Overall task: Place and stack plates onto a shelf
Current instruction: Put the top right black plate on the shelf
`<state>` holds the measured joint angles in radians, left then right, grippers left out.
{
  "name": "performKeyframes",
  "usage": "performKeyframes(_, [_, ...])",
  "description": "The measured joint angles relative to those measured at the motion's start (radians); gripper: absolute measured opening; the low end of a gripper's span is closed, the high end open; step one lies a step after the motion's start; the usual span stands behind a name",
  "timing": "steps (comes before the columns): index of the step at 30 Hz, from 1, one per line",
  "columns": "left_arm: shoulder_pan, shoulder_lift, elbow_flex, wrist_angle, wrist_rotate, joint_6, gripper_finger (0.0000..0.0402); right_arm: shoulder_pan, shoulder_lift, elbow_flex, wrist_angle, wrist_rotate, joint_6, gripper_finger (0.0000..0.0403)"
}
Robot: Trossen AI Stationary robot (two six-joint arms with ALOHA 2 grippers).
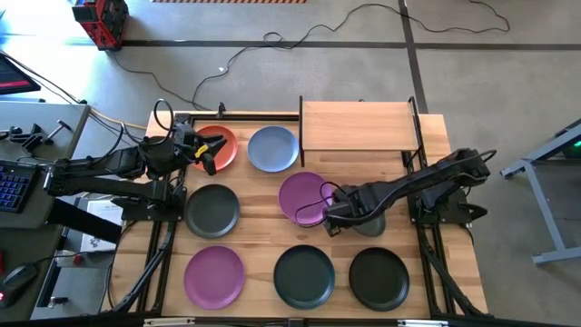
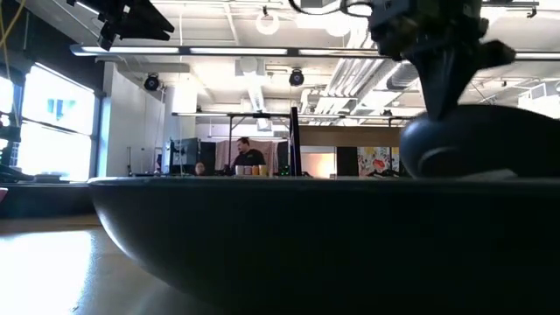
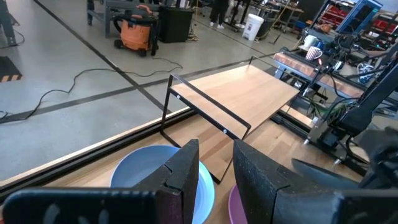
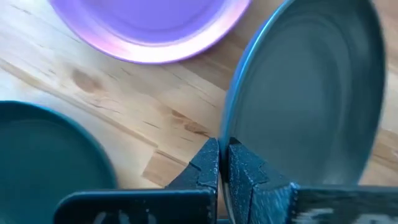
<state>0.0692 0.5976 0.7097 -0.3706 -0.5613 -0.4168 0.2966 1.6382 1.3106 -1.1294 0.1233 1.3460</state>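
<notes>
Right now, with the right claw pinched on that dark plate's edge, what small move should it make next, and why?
Probably lift. The right gripper is shut on the rim of a dark grey plate, next to the purple plate. The shelf holds no plates. Raising the plate first should let it clear its neighbours before it travels there.

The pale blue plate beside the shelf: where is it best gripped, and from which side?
Probably at its rim. The pale blue plate lies flat and shallow, so only the raised edge offers a pinch. Come from the orange plate side, where the left end effector waits; the shelf crowds the opposite side.
</notes>
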Motion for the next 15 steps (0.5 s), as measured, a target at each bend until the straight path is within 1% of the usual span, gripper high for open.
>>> performKeyframes(10, [0.0, 0.0, 0.0, 0.0, 0.0, 0.001, 0.0088, 0.0, -0.001, 0.195, -0.232, 0.092, -0.011, 0.0])
performKeyframes(15, [0.0, 0.0, 0.0, 0.0, -0.001, 0.001, 0.0088, -0.005, -0.002, 0.287, -0.346, 0.172, -0.051, 0.0])
